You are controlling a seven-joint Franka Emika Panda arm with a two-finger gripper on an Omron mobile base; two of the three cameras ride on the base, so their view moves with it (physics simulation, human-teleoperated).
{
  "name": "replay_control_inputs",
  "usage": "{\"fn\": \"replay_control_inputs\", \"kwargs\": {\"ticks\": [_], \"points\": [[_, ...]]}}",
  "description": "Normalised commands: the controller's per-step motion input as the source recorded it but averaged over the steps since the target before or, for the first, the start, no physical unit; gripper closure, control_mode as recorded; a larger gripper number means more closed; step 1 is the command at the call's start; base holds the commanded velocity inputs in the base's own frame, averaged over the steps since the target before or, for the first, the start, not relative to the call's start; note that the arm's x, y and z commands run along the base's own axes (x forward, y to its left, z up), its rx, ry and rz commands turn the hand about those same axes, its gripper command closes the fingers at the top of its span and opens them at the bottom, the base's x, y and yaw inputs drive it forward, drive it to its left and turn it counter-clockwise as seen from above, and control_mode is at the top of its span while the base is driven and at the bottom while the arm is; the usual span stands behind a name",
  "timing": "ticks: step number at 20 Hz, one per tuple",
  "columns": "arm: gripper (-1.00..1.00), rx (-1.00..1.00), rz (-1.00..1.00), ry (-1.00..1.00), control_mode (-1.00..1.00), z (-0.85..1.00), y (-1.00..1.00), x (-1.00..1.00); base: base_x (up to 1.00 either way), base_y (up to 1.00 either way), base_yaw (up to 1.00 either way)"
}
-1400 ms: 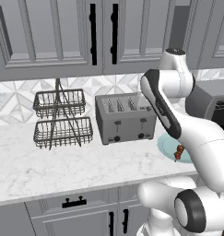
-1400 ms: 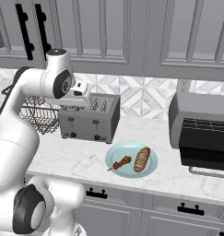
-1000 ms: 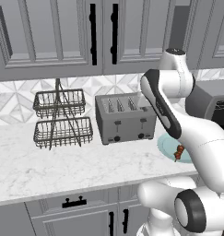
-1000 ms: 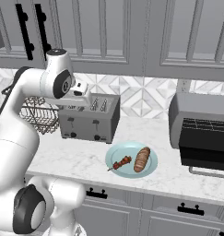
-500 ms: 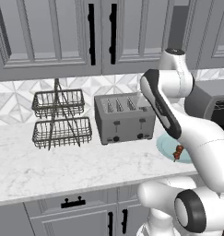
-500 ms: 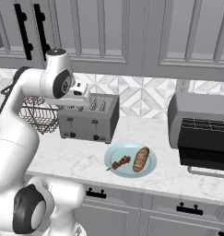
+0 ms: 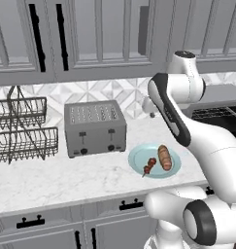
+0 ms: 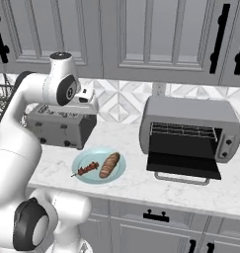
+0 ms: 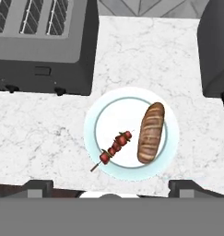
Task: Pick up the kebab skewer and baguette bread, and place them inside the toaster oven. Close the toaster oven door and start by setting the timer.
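Nothing on the plate (image 9: 100, 119) has shifted; skewer (image 9: 114, 149) and baguette (image 9: 150, 132) lie apart below the wide-open gripper (image 9: 111, 188), its tips half cut off.

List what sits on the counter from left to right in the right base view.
Toaster → kebab skewer → baguette bread, both on the plate → toaster oven, its door folded open.
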Motion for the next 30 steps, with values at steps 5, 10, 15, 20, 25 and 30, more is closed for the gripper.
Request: {"fn": "replay_control_inputs", "kwargs": {"ticks": [5, 10, 15, 20, 25, 30], "points": [[-1.00, 0.00, 0.00, 0.00, 1.00, 0.00, 0.00, 0.00, 0.00, -0.55, 0.00], [-1.00, 0.00, 0.00, 0.00, 1.00, 0.00, 0.00, 0.00, 0.00, -0.50, 0.00], [-1.00, 0.00, 0.00, 0.00, 1.00, 0.00, 0.00, 0.00, 0.00, -0.50, 0.00], [-1.00, 0.00, 0.00, 0.00, 1.00, 0.00, 0.00, 0.00, 0.00, -0.07, 0.00], [-1.00, 0.00, 0.00, 0.00, 1.00, 0.00, 0.00, 0.00, 0.00, 0.00, 0.00], [-1.00, 0.00, 0.00, 0.00, 1.00, 0.00, 0.00, 0.00, 0.00, 0.00, 0.00]]}}
